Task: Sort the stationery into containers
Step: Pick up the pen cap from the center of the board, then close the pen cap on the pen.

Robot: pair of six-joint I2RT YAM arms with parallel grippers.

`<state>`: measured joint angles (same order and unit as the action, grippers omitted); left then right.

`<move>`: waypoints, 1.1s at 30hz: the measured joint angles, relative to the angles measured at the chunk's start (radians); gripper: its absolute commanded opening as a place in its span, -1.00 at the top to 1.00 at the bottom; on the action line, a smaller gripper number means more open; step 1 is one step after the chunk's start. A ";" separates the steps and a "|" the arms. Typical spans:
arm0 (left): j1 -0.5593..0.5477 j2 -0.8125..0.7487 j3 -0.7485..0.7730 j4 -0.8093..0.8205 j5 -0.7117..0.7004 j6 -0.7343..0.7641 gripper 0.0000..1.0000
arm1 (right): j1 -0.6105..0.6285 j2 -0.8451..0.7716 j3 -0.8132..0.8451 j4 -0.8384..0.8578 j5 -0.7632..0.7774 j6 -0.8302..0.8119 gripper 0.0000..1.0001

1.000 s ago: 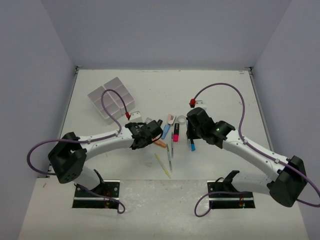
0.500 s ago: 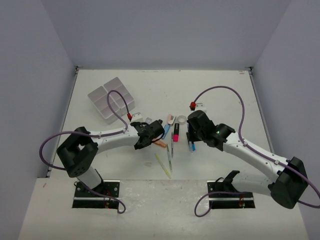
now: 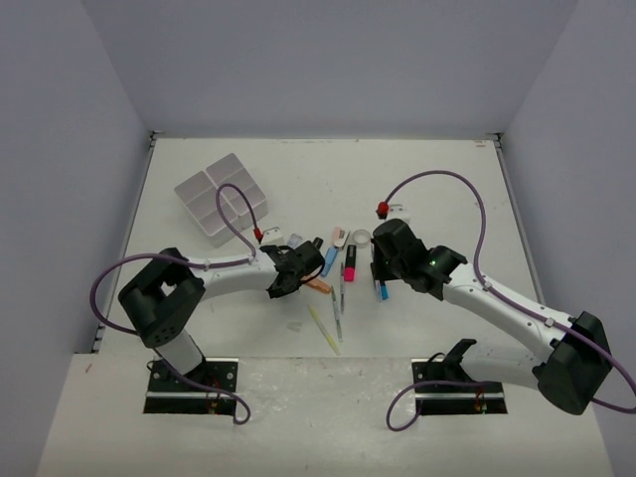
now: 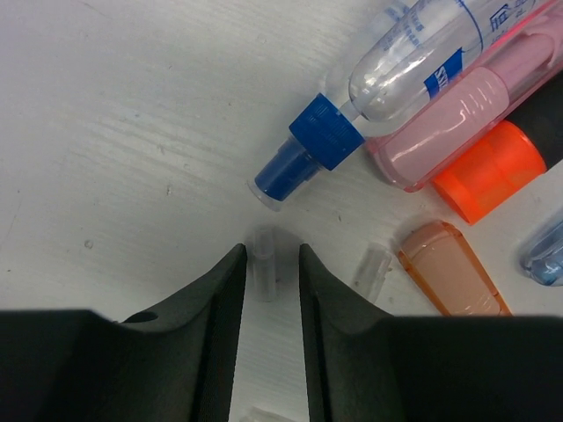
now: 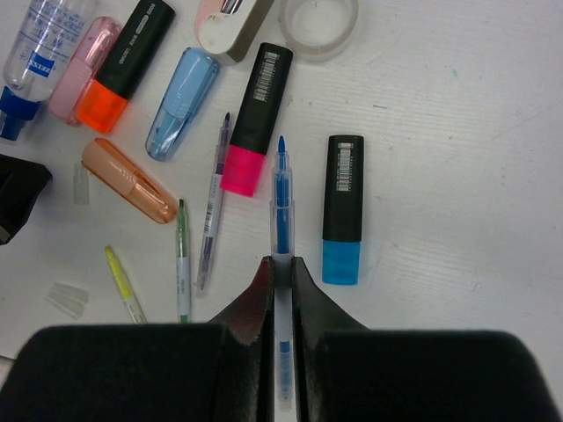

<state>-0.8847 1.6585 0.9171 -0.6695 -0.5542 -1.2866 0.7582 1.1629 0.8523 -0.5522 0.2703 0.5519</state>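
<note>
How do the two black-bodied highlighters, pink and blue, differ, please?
The pink highlighter has a pink end, the blue highlighter a blue one. The pink one lies tilted, left of the gripped pen; the blue one lies straight, right of it. Both have black barcoded bodies.

Highlighters (image 3: 349,263) and pens (image 3: 338,303) crowd the middle; bare table (image 3: 298,189) leads to tray (image 3: 199,191).

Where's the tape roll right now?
Top edge of the right wrist view: the tape roll lies flat, just beyond the black end of the pink highlighter, ahead of the right claw.
</note>
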 measured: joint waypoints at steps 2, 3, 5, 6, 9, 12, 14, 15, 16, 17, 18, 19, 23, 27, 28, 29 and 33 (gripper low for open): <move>0.000 0.000 -0.006 0.016 0.000 0.001 0.62 | 0.000 0.000 -0.001 0.000 -0.002 -0.003 1.00; 0.000 -0.001 -0.008 0.021 -0.002 0.003 0.75 | 0.000 0.000 -0.002 0.000 -0.002 -0.003 1.00; 0.000 -0.006 -0.016 0.028 -0.006 0.007 0.97 | 0.000 0.000 -0.004 0.000 -0.007 -0.003 1.00; 0.000 -0.011 -0.021 0.034 -0.007 0.007 1.00 | 0.000 -0.003 -0.006 0.001 -0.012 -0.005 1.00; 0.000 -0.039 -0.048 0.055 0.001 0.007 1.00 | -0.001 -0.020 -0.015 0.003 -0.033 -0.010 1.00; -0.004 -0.098 -0.088 0.047 0.022 0.013 1.00 | -0.002 -0.055 -0.035 0.025 -0.078 -0.023 1.00; -0.013 -0.153 -0.097 0.042 0.031 0.032 1.00 | -0.004 -0.088 -0.062 0.069 -0.147 -0.040 1.00; -0.020 -0.184 -0.095 0.046 0.036 0.057 1.00 | -0.005 -0.110 -0.085 0.105 -0.200 -0.049 1.00; -0.028 -0.221 -0.091 0.054 0.041 0.087 1.00 | -0.005 -0.138 -0.117 0.151 -0.261 -0.055 1.00; -0.036 -0.264 -0.085 0.068 0.048 0.119 1.00 | -0.005 -0.172 -0.157 0.208 -0.326 -0.058 1.00; -0.043 -0.308 -0.078 0.087 0.052 0.155 1.00 | -0.005 -0.207 -0.197 0.267 -0.384 -0.058 1.00; -0.048 -0.353 -0.067 0.113 0.054 0.197 1.00 | -0.004 -0.240 -0.235 0.325 -0.436 -0.053 1.00; -0.056 -0.526 -0.039 0.306 0.059 0.388 1.00 | 0.017 -0.344 -0.383 0.565 -0.583 -0.006 1.00; -0.055 -0.650 -0.074 0.605 0.131 0.547 1.00 | 0.075 -0.390 -0.430 0.697 -0.619 0.036 1.00; -0.055 -0.675 -0.095 0.674 0.159 0.573 1.00 | 0.095 -0.396 -0.430 0.725 -0.616 0.044 1.00; -0.055 -0.694 -0.114 0.727 0.181 0.594 1.00 | 0.113 -0.403 -0.430 0.752 -0.611 0.051 1.00; -0.056 -0.711 -0.149 0.855 0.259 0.635 1.00 | 0.151 -0.424 -0.429 0.810 -0.564 0.071 1.00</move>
<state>-0.9409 0.9473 0.7685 0.1856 -0.2949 -0.6513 0.9096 0.7391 0.4232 0.2576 -0.2941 0.6231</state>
